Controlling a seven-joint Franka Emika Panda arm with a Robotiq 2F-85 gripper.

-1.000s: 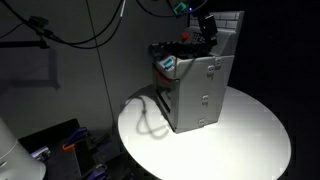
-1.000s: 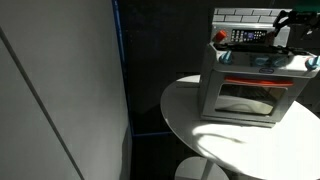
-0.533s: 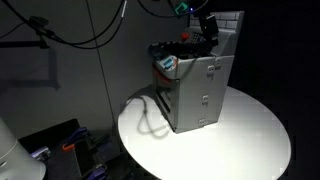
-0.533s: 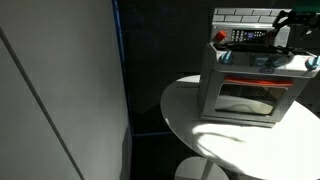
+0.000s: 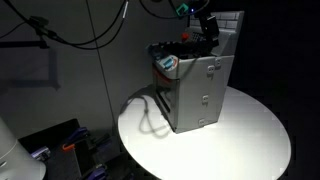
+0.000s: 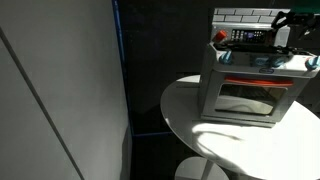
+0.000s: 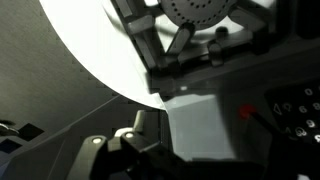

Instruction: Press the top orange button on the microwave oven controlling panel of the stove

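A Panda arm's gripper (image 5: 207, 29) hangs over the back of the stove (image 5: 200, 92), a grey toy unit standing on a round white table (image 5: 255, 135) in a dark room. In both exterior views the gripper is a dark shape close in front of the stove's white tiled back wall (image 6: 240, 14). The views do not show whether its jaws are wide or narrow, or whether it touches anything.

The panel (image 6: 250, 36), a small dark rectangle with tiny pale and orange-red marks, sits against the back wall just beside the gripper, toward the picture's left in an exterior view. Below the gripper lies the cooktop, with colourful items (image 5: 169, 62) at its front edge. Lower down is the oven door (image 6: 247, 101), facing away from the gripper.

In the blurred wrist view, the panel (image 7: 296, 106) shows at the right edge as a dark field with small white marks, with a red spot (image 7: 247, 112) just beside it. Dark gripper parts fill the bottom of that view, too blurred to read. A cable's shadow loops on the table, well apart from the gripper.
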